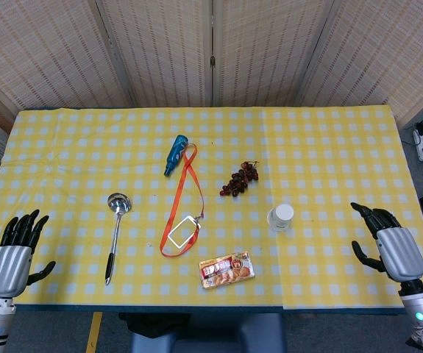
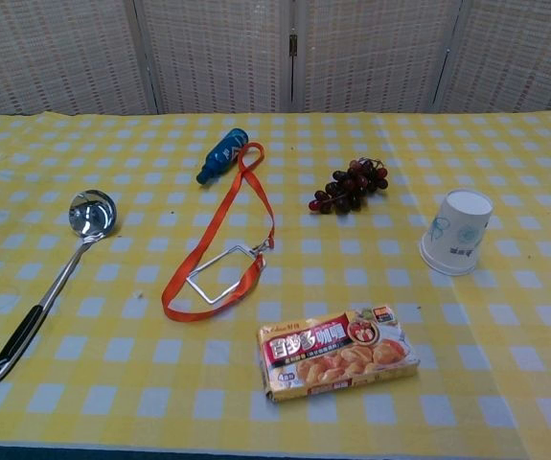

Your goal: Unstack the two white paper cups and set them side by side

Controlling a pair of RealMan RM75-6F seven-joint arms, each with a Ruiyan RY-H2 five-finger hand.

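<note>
Both hands are waiting apart, holding nothing.
The paper cups (image 1: 280, 217) are sitting upside down, stacked, nearer the right hand (image 1: 389, 245), well apart from the left hand (image 1: 14, 254).

Cloth, paper, metal and plastic, as we see them.
We see a matt checked tablecloth (image 2: 505, 383) with soft creases, matt white paper cups (image 2: 456, 231), a ladle (image 2: 55, 278) of mirror-bright metal with a black handle, a glossy printed food box (image 2: 338, 353), a woven orange lanyard (image 2: 219, 251), a shiny blue bottle (image 2: 221, 155), and hands (image 1: 9, 259) (image 1: 391, 245) with smooth silver-grey backs and black fingers.
</note>
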